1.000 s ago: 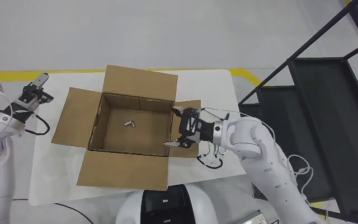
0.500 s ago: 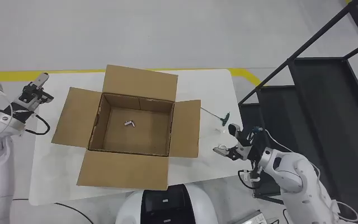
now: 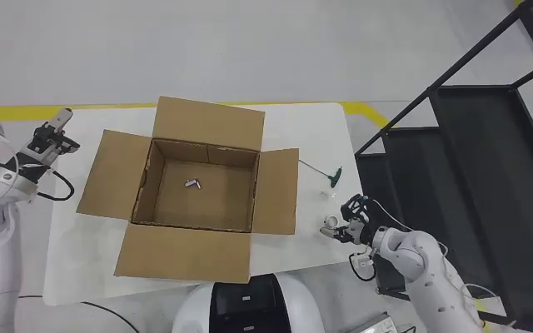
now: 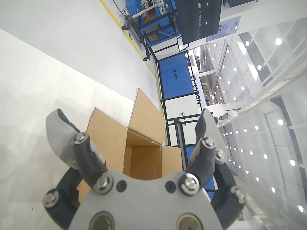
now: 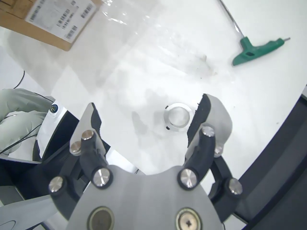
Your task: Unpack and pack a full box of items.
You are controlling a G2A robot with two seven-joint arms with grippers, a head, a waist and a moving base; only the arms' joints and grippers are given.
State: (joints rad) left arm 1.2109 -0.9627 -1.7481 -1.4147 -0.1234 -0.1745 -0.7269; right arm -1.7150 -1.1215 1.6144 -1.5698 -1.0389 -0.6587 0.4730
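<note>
Hovering at lower right of top view, R gripper (image 3: 337,226), jaws wide apart, metal ring (image 5: 178,116) on table (image 3: 316,133) between them, just beside one pad. L gripper (image 4: 130,114) at left edge of top view, jaws apart, empty. Box (image 3: 208,122) open, frame centre.

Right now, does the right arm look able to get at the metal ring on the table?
Probably yes. The right gripper hangs open just above the metal ring, which lies uncovered on the table close to one finger. The green T-handle hex key lies well apart from it.

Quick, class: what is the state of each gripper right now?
Left gripper: open, empty.
Right gripper: open, empty, close to a metal ring.
</note>
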